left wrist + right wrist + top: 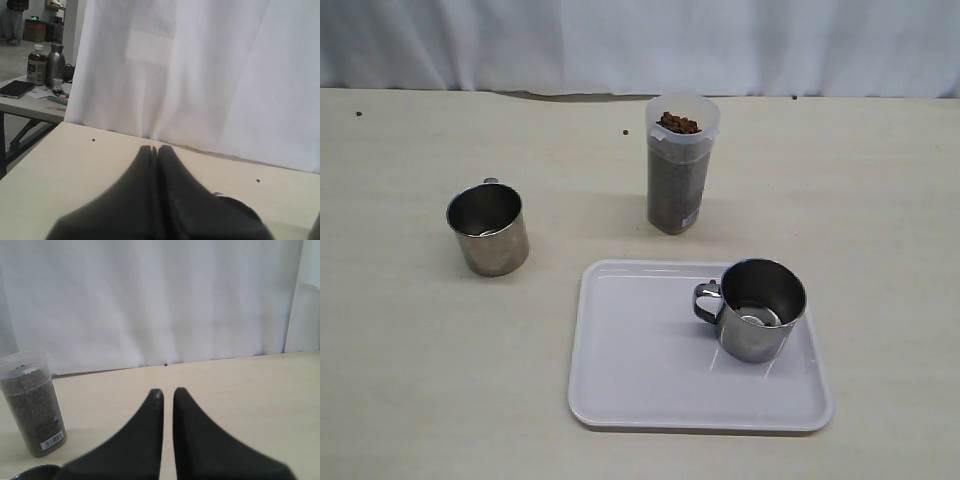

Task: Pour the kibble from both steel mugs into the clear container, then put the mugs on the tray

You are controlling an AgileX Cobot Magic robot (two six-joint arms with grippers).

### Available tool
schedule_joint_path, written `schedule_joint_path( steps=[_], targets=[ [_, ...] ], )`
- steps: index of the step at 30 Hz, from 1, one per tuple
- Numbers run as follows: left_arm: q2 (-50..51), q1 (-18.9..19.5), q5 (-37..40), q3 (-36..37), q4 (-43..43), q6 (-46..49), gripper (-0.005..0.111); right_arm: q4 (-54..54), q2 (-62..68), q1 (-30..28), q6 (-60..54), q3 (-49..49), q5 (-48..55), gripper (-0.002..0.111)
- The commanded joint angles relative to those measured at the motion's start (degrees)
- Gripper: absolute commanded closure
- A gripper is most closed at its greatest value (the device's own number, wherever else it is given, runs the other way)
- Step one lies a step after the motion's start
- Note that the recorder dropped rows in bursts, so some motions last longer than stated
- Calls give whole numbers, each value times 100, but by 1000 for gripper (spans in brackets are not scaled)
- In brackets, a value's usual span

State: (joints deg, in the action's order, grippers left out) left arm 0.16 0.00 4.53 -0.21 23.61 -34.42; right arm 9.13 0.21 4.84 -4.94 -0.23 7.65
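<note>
Exterior high, downward; wrist views low, toward curtain [200,75]; right's overlap: clear container [32,405].

White curtain [640,40] behind beige table [400,350]

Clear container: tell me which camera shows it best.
The exterior view: the clear container stands whole, kibble visible at its rim. The right wrist view catches it side-on at the frame's edge; the left wrist view misses it.
</note>
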Motion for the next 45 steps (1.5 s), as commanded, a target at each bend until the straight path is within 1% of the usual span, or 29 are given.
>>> schedule_joint_path(
  steps=[1,5,11,17,19,21,22,23,24,26,27,28,29,31,34,37,40,41,45],
  targets=[
    [-16,-16,-108,21,6,-12,107,44,-21,-6,-26,23,-68,103],
    [-16,-16,-61,21,6,-12,107,44,-21,-6,-26,23,-68,103],
    [-16,-16,-700,21,-30,-12,107,44,-21,-6,-26,23,-68,103],
    [-16,-16,-836,21,-30,-219,107,44,-21,-6,-26,23,-68,103],
    [-16,-16,-1128,21,-30,-168,107,44,-21,-6,-26,23,-68,103],
    [207,-16,-1046,21,114,-155,107,44,-21,-6,-26,23,-68,103],
    [873,-16,-896,21,180,-155,107,44,-21,-6,-26,23,-68,103],
    [1607,-25,-1039,21,300,-155,107,44,-21,-6,-26,23,-68,103],
    [2243,-38,-1409,21,485,-150,107,44,-21,-6,-26,23,-68,103],
    [4017,-38,-2398,21,1164,-106,107,44,-21,-6,-26,23,-68,103],
    [4832,-38,-2956,21,1356,178,107,44,-21,-6,-26,23,-68,103],
    [5570,-38,-3300,21,1378,429,107,44,-21,-6,-26,23,-68,103],
    [6319,-38,-3727,-17,1201,743,107,44,-21,-6,-26,23,-68,103],
    [7514,-38,-4904,-55,750,1802,107,44,-21,-6,-26,23,-68,103],
    [8520,-38,-5817,-185,514,2300,107,44,-21,-6,-26,23,-68,103],
    [9348,-38,-6634,-353,610,2571,107,44,-21,-6,-26,23,-68,103],
    [9961,-38,-7243,-515,745,2947,107,44,-21,-6,-26,23,-68,103],
    [10115,-38,-7414,-586,760,3118,107,44,-21,-6,-26,23,-68,103],
    [10668,-38,-7449,-967,1023,3200,107,44,-21,-6,-26,23,-68,103]
  ],
)
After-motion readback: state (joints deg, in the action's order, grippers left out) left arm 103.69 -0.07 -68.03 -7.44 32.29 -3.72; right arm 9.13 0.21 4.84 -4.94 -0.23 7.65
